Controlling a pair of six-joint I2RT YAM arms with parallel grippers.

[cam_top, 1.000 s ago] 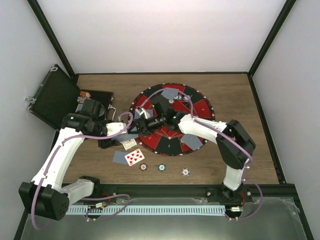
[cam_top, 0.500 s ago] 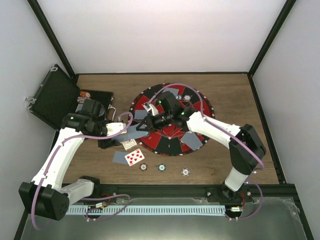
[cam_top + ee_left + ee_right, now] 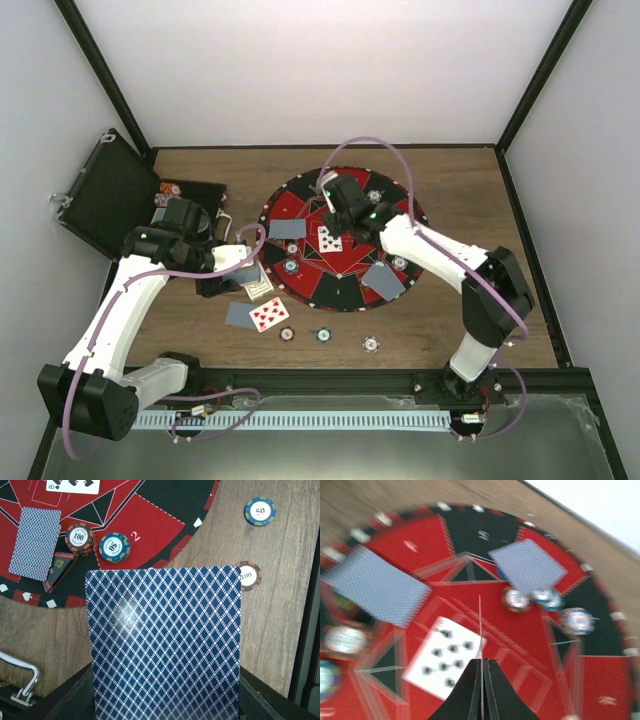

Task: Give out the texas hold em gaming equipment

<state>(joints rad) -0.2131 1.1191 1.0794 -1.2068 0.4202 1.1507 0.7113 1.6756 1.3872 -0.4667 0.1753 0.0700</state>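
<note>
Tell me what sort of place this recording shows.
Likely a robot lab test cell rather than a card room: a wooden tabletop enclosed by plain white walls on a black frame, with a round poker mat.

This is looking like a robotics lab test cell. Plain white panels (image 3: 300, 70) are closing in the top and sides of the overhead view, with black frame posts (image 3: 104, 75) running up the corners. Two white robot arms (image 3: 115, 310) are sitting bolted along the bottom edge of a wood-grain tabletop (image 3: 470, 190), purple cables (image 3: 365, 141) looping off them and a perforated white cable rail (image 3: 300, 420) lying below. A playing card (image 3: 268, 313) and poker chips (image 3: 323, 335) are lying beside a round gaming mat (image 3: 340, 290).
</note>
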